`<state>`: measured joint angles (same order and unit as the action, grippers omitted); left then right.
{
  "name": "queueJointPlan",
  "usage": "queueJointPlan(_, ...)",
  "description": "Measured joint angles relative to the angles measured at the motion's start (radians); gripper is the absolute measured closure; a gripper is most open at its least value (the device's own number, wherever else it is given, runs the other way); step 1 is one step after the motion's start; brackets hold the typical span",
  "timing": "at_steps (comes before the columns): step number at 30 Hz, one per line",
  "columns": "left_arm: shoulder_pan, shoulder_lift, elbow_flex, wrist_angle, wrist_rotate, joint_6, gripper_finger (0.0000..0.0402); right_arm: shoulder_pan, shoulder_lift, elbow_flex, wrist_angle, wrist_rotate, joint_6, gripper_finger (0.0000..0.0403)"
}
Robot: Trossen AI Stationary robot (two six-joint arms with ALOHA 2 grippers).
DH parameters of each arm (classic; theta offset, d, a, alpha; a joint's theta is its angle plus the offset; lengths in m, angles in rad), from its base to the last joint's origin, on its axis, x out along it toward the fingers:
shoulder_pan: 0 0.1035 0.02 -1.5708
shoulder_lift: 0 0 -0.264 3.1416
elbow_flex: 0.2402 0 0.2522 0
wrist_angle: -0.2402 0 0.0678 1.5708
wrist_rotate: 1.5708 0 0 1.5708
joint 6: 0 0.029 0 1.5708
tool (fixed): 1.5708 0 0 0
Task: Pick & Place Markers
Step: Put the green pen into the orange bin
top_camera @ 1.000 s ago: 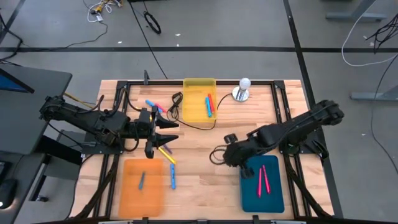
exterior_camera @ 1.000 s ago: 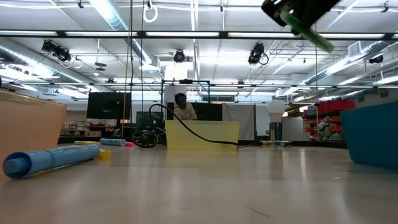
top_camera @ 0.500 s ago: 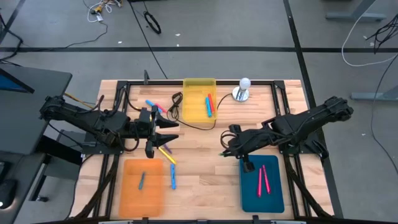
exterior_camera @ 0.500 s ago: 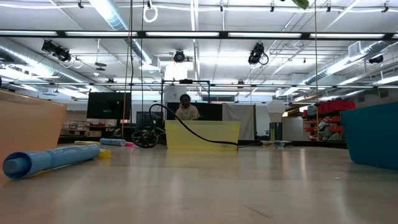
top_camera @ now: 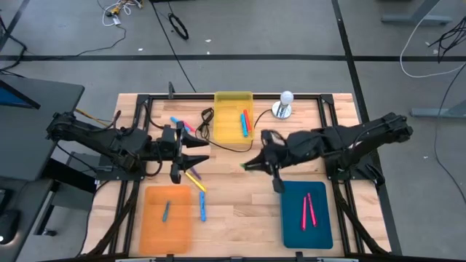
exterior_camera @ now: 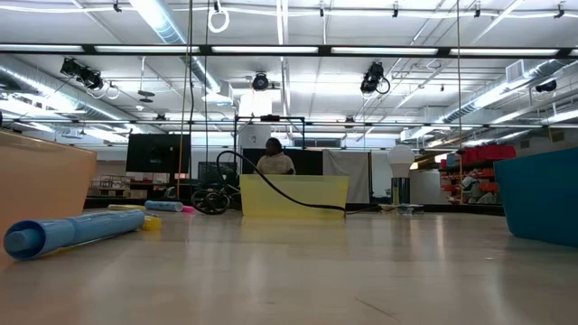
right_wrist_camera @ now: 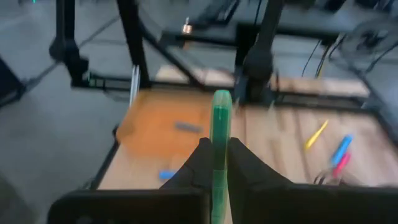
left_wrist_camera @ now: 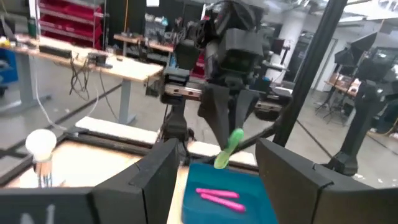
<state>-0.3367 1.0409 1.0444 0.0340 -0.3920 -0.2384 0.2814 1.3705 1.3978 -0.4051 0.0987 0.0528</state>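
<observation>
The right gripper (top_camera: 251,164), fingers clamped on a green marker (right_wrist_camera: 220,146), carries it above the tabletop (top_camera: 240,196) mid-transport; next it must pass it to the left gripper. The left gripper (top_camera: 195,155) waits, fingers apart, empty.

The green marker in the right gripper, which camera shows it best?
The right wrist view: the green marker stands large, pinched in the right gripper. The left wrist view shows it smaller, from across the table. The high view gives only a green speck. The low view misses it.
</observation>
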Motion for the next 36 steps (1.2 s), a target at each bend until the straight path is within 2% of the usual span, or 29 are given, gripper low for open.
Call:
queueJointPlan(6,0.032,0.001,0.052,-0.012,-0.021,0.041,0.0179,-0.064,0.003,0.096,0.032,-0.004,-0.036,0.039)
queueJointPlan(15,0.09,0.055,0.185,-0.074,0.05,0.083,0.0179,-0.122,0.016,0.219,0.1,-0.013,-0.038,0.039)
queueJointPlan(21,0.114,0.134,0.311,-0.173,0.053,0.125,0.0179,-0.128,0.087,0.339,0.107,-0.068,-0.04,0.039)
queueJointPlan(27,0.138,0.187,0.383,-0.181,0.131,0.132,0.0179,-0.134,0.185,0.451,0.092,-0.105,-0.078,0.039)
queueJointPlan(32,0.138,0.217,0.406,-0.178,0.183,0.13,0.0179,-0.139,0.219,0.477,0.084,-0.118,-0.098,0.039)
queueJointPlan(36,0.125,0.228,0.41,-0.174,0.188,0.127,0.0179,-0.143,0.225,0.477,0.096,-0.119,-0.089,0.039)
